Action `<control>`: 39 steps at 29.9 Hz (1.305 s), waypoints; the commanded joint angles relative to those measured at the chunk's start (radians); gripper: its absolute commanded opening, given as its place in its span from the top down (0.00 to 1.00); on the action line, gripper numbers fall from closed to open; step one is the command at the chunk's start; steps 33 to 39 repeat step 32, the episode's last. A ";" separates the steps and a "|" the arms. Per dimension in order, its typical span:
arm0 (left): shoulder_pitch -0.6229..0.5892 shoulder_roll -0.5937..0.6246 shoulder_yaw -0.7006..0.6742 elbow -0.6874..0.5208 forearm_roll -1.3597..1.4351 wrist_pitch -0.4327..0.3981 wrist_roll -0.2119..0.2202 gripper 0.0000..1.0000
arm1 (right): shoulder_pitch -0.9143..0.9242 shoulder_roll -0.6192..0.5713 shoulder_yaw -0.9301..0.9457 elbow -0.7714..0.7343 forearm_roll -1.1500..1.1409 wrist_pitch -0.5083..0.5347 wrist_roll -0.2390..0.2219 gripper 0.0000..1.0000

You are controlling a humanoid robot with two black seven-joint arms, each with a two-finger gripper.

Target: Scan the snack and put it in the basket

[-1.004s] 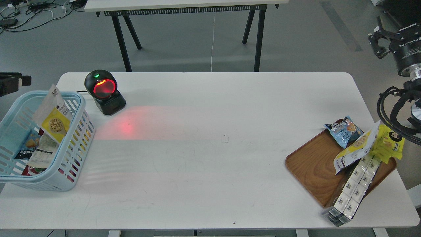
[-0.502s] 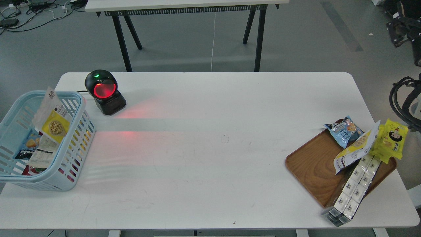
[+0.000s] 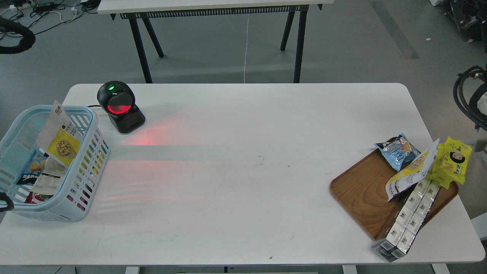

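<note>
White, smooth tabletop (image 3: 243, 198) carries the slotted light-blue plastic basket (image 3: 85, 179); the glossy yellow-fronted snack (image 3: 61, 139) pouch leans upright inside it. Neither of my grippers is in view.

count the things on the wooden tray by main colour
Yellow: 2, the flat cookie pouch and the cartoon-face packet
Blue: 1, the blue snack bag
White: 1, the long multipack of small cartons, overhanging the wooden tray
Total: 4
</note>
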 commanded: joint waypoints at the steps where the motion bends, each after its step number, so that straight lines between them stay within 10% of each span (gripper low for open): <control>1: 0.006 -0.094 -0.040 0.134 -0.132 0.000 0.081 0.01 | -0.001 0.013 0.029 0.001 0.000 0.000 -0.017 0.01; 7: 0.053 -0.118 -0.041 0.172 -0.336 0.000 0.135 0.01 | -0.025 0.053 0.029 -0.032 0.006 0.000 -0.019 0.01; 39: 0.255 -0.239 -0.043 0.174 -0.581 0.000 0.132 0.01 | -0.041 0.201 0.022 -0.150 0.011 0.000 -0.021 0.01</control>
